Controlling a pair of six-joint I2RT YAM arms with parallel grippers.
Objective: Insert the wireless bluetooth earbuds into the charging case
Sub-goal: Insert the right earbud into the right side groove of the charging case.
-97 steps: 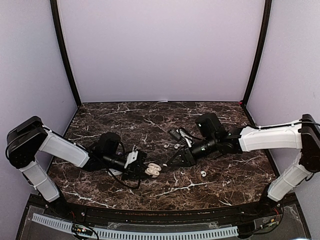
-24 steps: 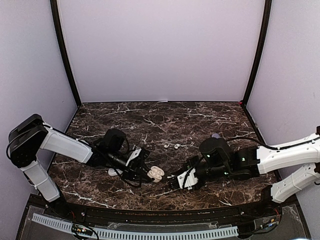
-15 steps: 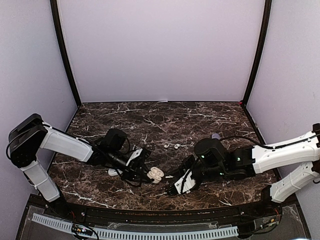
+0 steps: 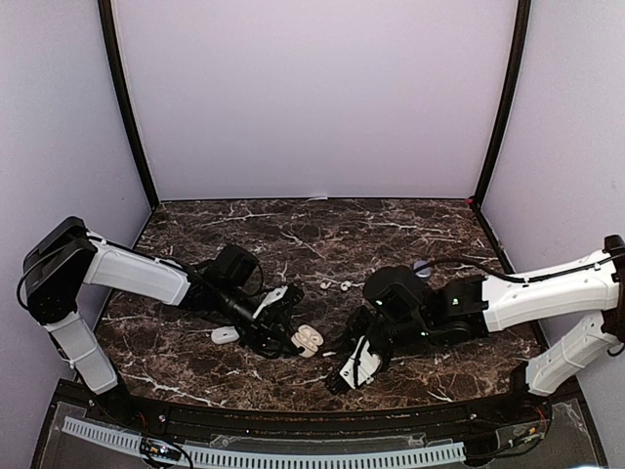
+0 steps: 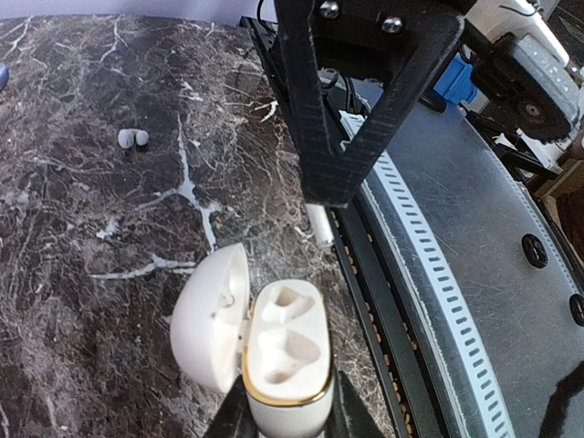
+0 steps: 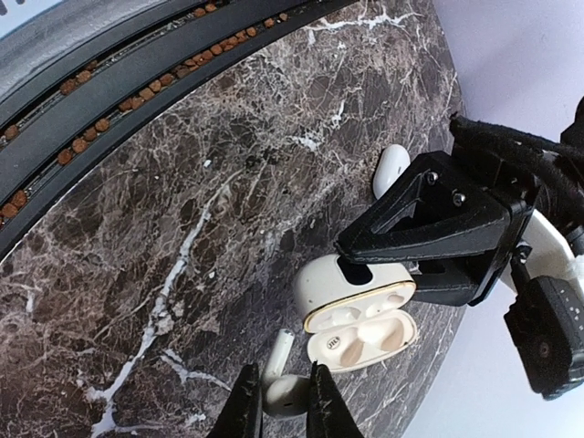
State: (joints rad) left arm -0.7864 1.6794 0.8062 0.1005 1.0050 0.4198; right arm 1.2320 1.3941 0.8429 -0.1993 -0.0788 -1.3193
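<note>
The open white charging case (image 5: 285,351), gold-rimmed, has two empty sockets and its lid (image 5: 210,315) swung toward the back. My left gripper (image 5: 289,403) is shut on the case's body. The case (image 4: 307,339) sits low over the table's near middle. My right gripper (image 6: 278,400) is shut on one white earbud (image 6: 290,394), whose stem (image 6: 279,350) points toward the case (image 6: 351,287), a short gap away. In the left wrist view that stem (image 5: 319,224) shows below the right gripper's black fingers (image 5: 351,137). Two more earbuds (image 4: 335,285) lie together farther back on the table.
A second, closed white case (image 4: 225,335) lies left of the left gripper (image 4: 283,327). A small bluish object (image 4: 420,265) sits behind the right arm. The right gripper (image 4: 344,376) hangs close to the table's black front rail (image 5: 383,274).
My right arm has swung left and toward the near edge with the earbud, closing on the case. My left gripper has shifted the open case slightly right.
</note>
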